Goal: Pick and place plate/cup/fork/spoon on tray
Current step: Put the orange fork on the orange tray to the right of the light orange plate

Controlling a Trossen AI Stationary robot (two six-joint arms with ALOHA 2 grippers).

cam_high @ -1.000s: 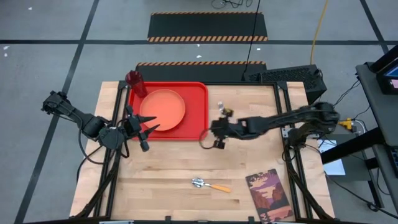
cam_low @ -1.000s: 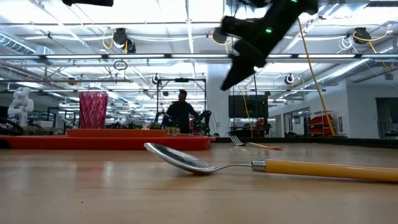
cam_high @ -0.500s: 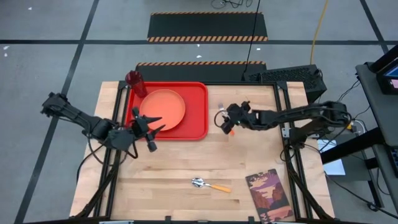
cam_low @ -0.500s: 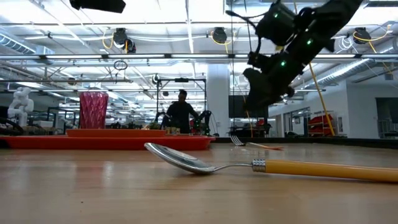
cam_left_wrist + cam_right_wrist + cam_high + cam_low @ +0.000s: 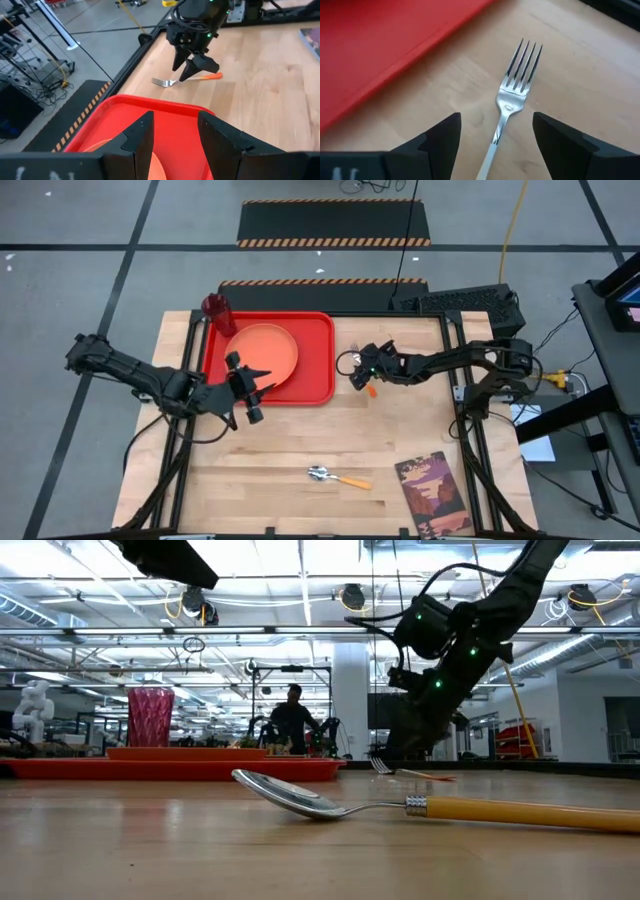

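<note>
Wood tabletop (image 5: 300, 440) (spoon (image 5: 336, 477) lying on it), lab hall behind.

Found no legible text, label, brand, number or sign in any view. Saw a printed cover on the book (image 5: 431, 493) at the counter's near right corner, but could not make out any lettering on it.
</note>
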